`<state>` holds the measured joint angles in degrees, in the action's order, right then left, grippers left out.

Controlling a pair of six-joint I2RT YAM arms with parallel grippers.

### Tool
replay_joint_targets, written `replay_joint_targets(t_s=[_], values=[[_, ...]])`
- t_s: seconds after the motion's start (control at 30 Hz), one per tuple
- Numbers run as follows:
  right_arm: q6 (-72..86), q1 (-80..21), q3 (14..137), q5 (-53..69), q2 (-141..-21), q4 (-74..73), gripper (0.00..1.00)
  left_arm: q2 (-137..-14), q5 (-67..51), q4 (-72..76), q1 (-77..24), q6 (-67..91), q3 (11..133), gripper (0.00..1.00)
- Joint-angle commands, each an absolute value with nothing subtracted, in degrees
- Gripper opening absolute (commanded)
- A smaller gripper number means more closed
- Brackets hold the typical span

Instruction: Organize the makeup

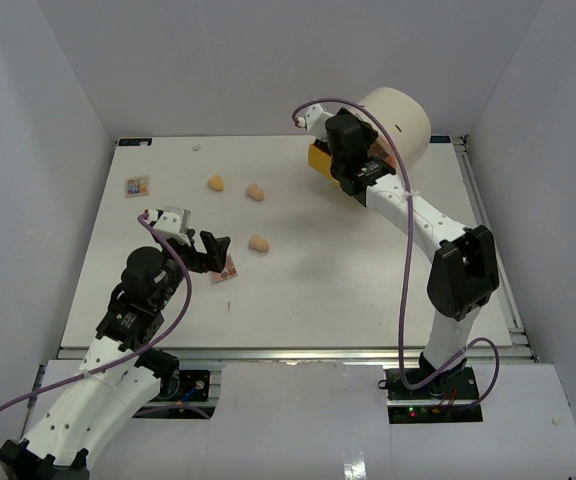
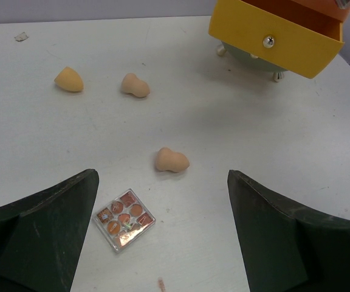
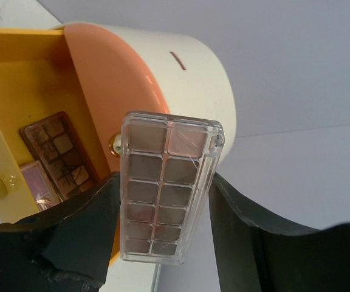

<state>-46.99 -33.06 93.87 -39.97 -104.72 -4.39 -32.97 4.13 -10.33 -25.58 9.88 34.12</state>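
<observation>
My right gripper point(image 3: 164, 182) is shut on a clear rectangular eyeshadow palette point(image 3: 166, 213) with brown and pink pans, held just beside the open yellow drawer point(image 3: 23, 67) of the cream cylinder point(image 3: 187, 73). Two palettes point(image 3: 59, 155) lie inside the drawer. In the top view that gripper point(image 1: 360, 134) hangs at the drawer point(image 1: 318, 160). My left gripper point(image 2: 162, 182) is open above the table, over a small square orange palette point(image 2: 124, 219) near its left finger. Three peach sponges point(image 2: 69, 79), point(image 2: 135, 86), point(image 2: 172, 160) lie beyond it.
Another small palette point(image 1: 136, 186) lies at the table's far left. The cream cylinder point(image 1: 398, 115) stands at the back right corner. White walls enclose the table on three sides. A tiny scrap point(image 1: 197, 147) sits near the back edge.
</observation>
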Motion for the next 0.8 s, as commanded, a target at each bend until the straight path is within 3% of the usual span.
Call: replay_joint_targets(t_s=[0.0,0.03,0.13,0.17,0.23,0.43,0.57,0.77], values=[[-46.1,-32.5,92.1,-38.6,-105.5,-0.7,0.38,-32.9,4.6,-10.2,-25.3,9.4,35.2,0.98],[-45.6,-32.4,91.6,-38.3,-105.5,-0.7,0.48,-32.9,4.6,-10.3,-25.3,9.4,35.2,0.98],[-43.9,-31.7,91.1,-37.2,-105.4,-1.2,0.92,-33.0,4.4,-10.3,-25.3,9.3,35.2,0.98],[-43.2,-31.6,91.2,-36.3,-105.1,-2.3,0.95,-33.0,4.4,-10.3,-25.3,9.3,35.2,0.98],[-41.2,-31.5,91.9,-33.7,-103.9,-5.5,0.90,-33.0,4.3,-10.2,-25.3,9.3,35.2,0.98],[-31.7,-31.5,97.8,-23.4,-98.0,-17.8,0.90,-33.6,3.8,-10.2,-25.3,9.4,35.2,0.98],[-24.2,-31.5,95.1,-0.4,-90.3,-25.6,0.90,-35.1,2.4,-10.4,-25.3,9.5,35.2,0.98],[-23.3,-31.4,71.9,31.2,-75.6,-20.7,0.90,-38.4,0.7,-10.9,-25.3,10.5,35.6,0.98]])
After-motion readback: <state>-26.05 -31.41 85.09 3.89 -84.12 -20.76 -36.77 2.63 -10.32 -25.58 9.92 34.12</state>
